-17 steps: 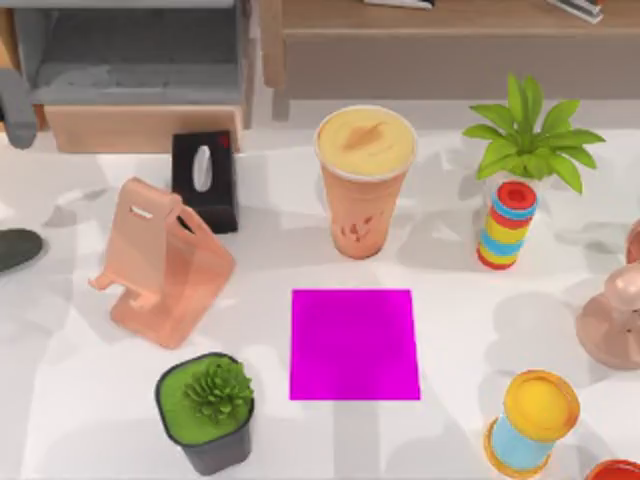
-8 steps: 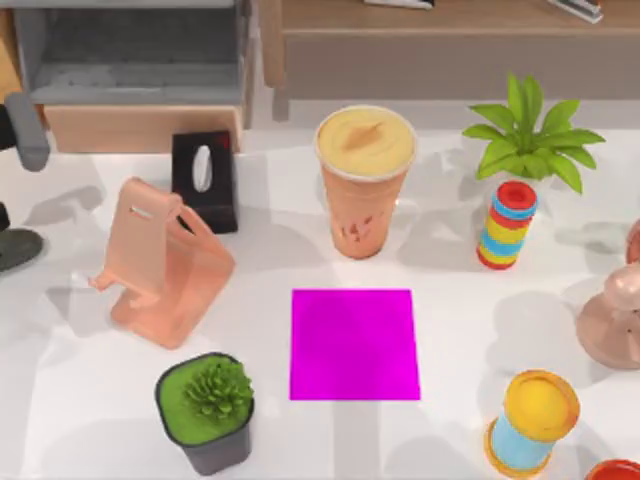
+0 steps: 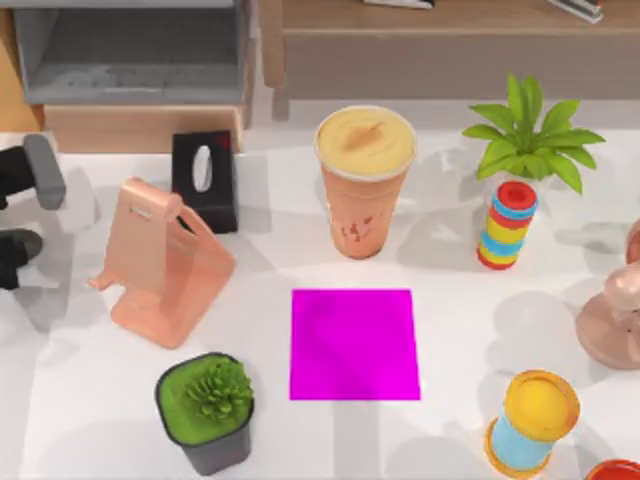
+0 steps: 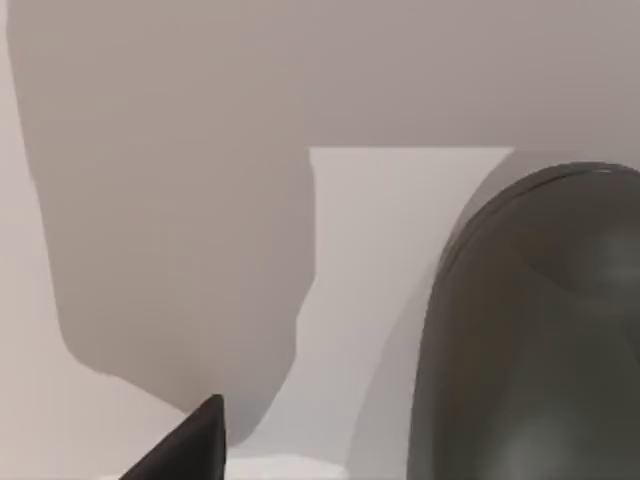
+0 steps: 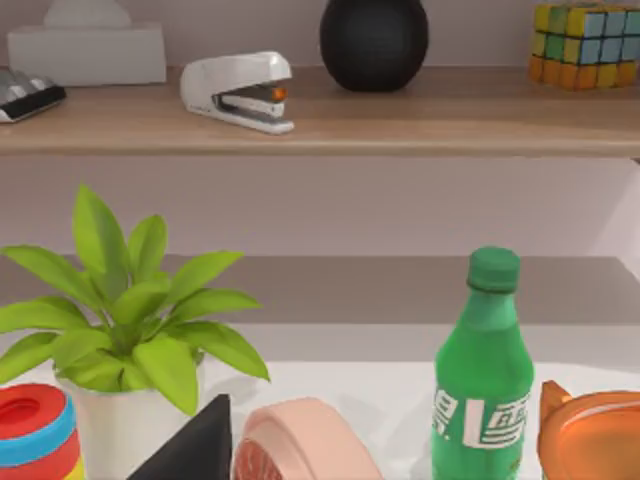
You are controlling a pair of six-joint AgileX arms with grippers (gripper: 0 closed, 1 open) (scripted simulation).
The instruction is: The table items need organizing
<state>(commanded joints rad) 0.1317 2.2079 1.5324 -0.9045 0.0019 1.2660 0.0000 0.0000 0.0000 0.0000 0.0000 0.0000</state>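
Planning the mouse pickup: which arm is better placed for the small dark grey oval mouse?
Left, likely. The left gripper sits at the table's left edge over the small dark grey oval mouse, close in its wrist view.

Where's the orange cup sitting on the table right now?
In the top view the orange cup stands upright on the table near the back, just behind the magenta mat, between the black tissue box and the striped ring stack.
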